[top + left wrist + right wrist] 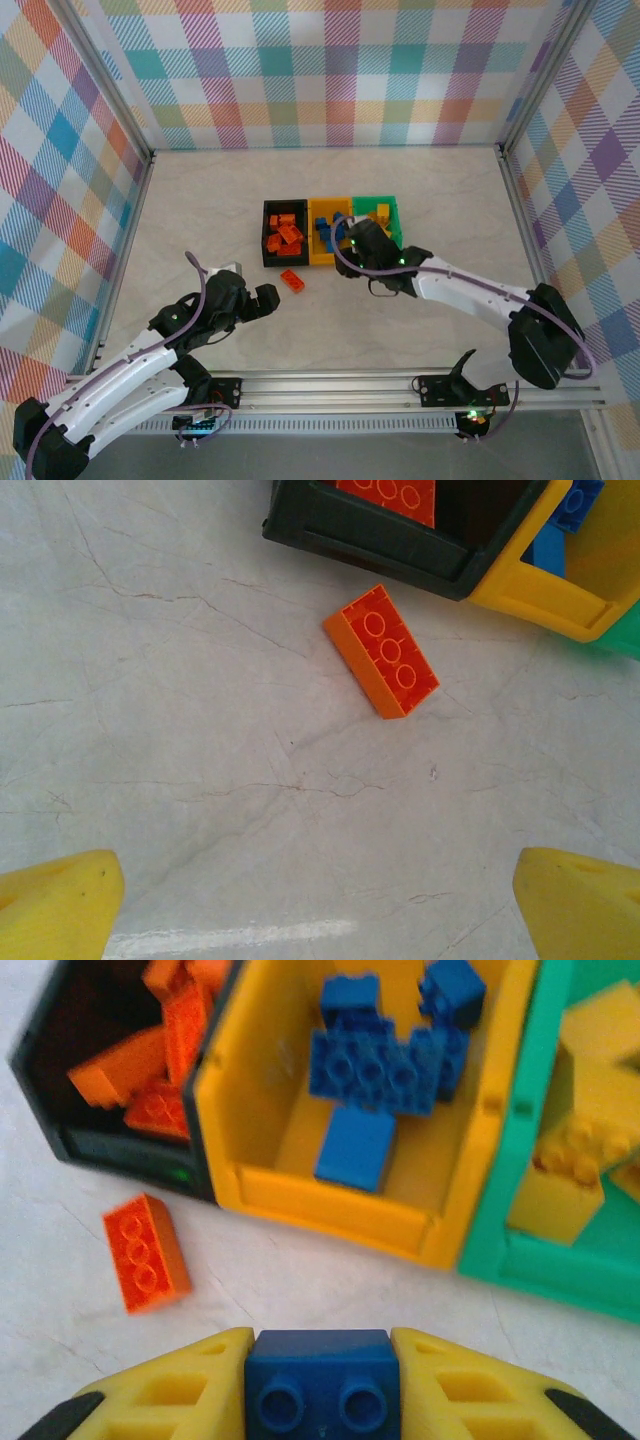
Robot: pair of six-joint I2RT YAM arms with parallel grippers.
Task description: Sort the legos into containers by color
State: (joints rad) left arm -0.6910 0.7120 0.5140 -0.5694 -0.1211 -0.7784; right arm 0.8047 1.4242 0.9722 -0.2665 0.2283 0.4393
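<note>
- The worktop (200,200) is pale cream, marbled with thin grey veins.
- The walls (330,70) carry a pastel plaid of orange, teal, purple, yellow and blue.
- The black container (120,1145) holds orange-red legos (150,1070).
- The yellow-orange container (330,1210) holds blue legos (375,1065).
- The green container (520,1120) holds yellow legos (590,1130).
- A loose lego (382,650) is orange-red.
- The left tool (315,880) has yellow fingers (60,905).
- The right tool (322,1345) has yellow fingers (190,1385) tipped black, around a dark blue lego (322,1390).
- The arms (470,292) are white and black, with purple cables.
</note>
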